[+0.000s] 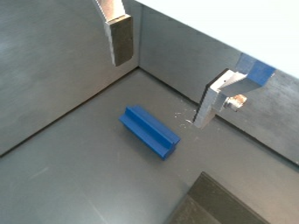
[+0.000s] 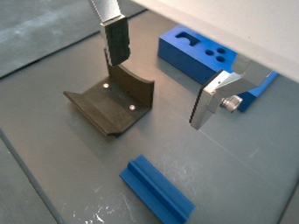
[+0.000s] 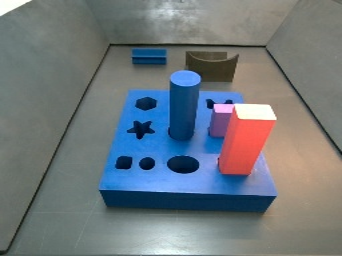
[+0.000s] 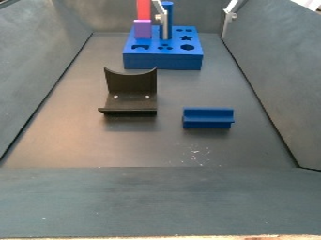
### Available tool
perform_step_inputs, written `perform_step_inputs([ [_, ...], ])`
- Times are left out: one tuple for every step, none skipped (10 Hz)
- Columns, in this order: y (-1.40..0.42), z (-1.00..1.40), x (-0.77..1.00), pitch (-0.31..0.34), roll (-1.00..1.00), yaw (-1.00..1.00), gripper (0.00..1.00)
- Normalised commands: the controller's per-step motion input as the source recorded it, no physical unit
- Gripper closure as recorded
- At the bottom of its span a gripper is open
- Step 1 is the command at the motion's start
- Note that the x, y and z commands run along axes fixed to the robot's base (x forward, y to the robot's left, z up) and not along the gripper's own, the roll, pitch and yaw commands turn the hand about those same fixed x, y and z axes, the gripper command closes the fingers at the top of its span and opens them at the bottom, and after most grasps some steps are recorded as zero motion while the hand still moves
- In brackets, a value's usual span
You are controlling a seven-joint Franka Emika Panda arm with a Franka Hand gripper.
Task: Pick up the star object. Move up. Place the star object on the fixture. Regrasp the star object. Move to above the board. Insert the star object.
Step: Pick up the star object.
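Note:
The star object (image 1: 149, 131), a short ridged blue prism, lies flat on the grey floor; it also shows in the other views (image 2: 158, 188) (image 3: 150, 56) (image 4: 208, 117). My gripper (image 1: 163, 74) (image 2: 162, 74) hangs open above the floor with nothing between its fingers, and the star object lies below it, untouched. The dark fixture (image 2: 111, 105) (image 3: 210, 65) (image 4: 129, 94) stands beside the star object, under one finger in a wrist view. The blue board (image 2: 193, 66) (image 3: 187, 195) (image 4: 175, 64) lies further along the floor. Its star hole (image 3: 139, 128) is open.
On the board stand a tall blue cylinder (image 3: 183, 105), a red block (image 3: 246, 138) and a purple block (image 3: 221, 118). Grey walls (image 3: 80, 90) close in the floor on the sides and back.

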Motion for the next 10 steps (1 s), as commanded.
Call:
perform_step_inputs([
  [0.21,-0.31,-0.08,0.011,-0.03,-0.71,0.0],
  [0.15,-0.35,-0.05,0.02,-0.04,-0.75,0.0],
  [0.19,-0.42,0.0,0.047,-0.08,-0.7,0.0],
  [0.2,-0.45,0.0,0.05,-0.11,-0.67,0.0],
  [0.19,-0.45,0.0,0.043,-0.12,-0.67,0.0],
  [0.11,-0.39,0.0,0.004,-0.14,-0.71,0.0],
  [0.04,-0.39,0.04,0.0,-0.16,-0.76,0.0],
  [0.01,-0.39,0.05,0.0,-0.19,-0.77,0.0],
  [0.06,-0.31,0.0,-0.079,-0.3,-0.61,0.0],
  [0.16,-0.29,0.0,-0.13,-0.38,-0.47,0.0],
])
